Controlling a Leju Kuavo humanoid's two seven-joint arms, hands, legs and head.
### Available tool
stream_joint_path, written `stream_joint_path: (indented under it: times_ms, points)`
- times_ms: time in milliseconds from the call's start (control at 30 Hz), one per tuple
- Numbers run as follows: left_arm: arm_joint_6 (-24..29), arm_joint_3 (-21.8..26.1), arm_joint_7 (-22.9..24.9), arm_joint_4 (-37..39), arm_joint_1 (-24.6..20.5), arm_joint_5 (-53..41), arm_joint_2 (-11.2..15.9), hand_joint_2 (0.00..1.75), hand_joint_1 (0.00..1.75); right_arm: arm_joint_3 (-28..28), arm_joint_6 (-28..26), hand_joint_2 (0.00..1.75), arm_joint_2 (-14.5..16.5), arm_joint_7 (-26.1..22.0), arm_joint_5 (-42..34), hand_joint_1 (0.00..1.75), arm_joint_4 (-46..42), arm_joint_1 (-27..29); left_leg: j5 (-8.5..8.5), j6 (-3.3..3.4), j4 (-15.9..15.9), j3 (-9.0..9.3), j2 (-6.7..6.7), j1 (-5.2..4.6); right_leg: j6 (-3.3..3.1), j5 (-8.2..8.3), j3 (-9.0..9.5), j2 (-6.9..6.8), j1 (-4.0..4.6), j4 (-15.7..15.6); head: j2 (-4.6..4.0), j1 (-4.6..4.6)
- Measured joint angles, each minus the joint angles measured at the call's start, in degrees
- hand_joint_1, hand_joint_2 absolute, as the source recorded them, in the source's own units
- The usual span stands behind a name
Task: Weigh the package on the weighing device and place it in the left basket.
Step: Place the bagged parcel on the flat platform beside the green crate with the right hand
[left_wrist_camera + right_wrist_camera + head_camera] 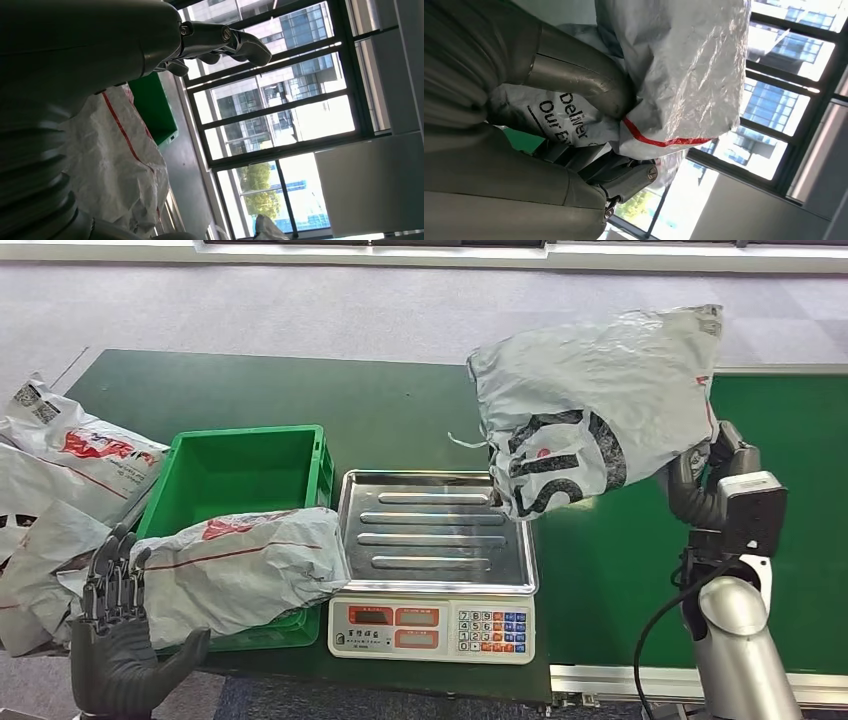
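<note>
R hand [712, 475] grips a grey package [595, 400] by its right edge, holding it up off the tabletop [400, 410], tilted, w/ its lower left corner hanging just over the back right corner of the scale [435, 565] tray; can't tell if it touches the tray. In the R wrist view the thumb [579, 80] presses into the crumpled plastic, package [674, 70] w/ a red stripe and black print bunched against the hand [574, 150]. Scale sits at the front edge of the tabletop, near the middle, steel ribbed tray on top, displays and keypad facing front. L hand [115, 625] is at the front left corner, fingers apart and upright, holding nothing; it's just beside a 2nd grey bag [240, 565] w/ red stripe that lies across the front rim of the green basket [245, 465] and spills out toward the scale, nearly touching its left side. In the L wrist view the fingers [235, 42] are extended in open air, bag [120, 165] and basket [157, 110] beside the hand [150, 40]. Basket stands left of the scale, at the front left of the tabletop. More grey bags [70, 450] are piled off the left edge.
</note>
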Motion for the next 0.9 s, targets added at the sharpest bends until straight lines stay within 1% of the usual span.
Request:
stream_joint_path:
  times_ms: [300,900]
  points:
    - [0.00,0.00,0.00,0.09,-0.02,0.00,-0.09,1.75,0.00,-0.02,0.00,1.75,0.00,-0.02,-0.04,1.75,-3.66,1.01,0.04,-0.04,0.00,0.00,-0.01,-0.01,-0.03,0.05,0.00,0.01,0.00,0.00,0.00,-0.01]
    - [0.00,0.00,0.00,0.31,-0.05,0.00,-0.20,1.75,0.00,-0.07,-0.01,1.75,0.00,-0.01,-0.04,1.75,-4.64,1.25,0.04,-0.05,0.00,-0.01,-0.01,-0.01,-0.03,0.05,-0.01,0.01,0.01,0.00,0.00,-0.01]
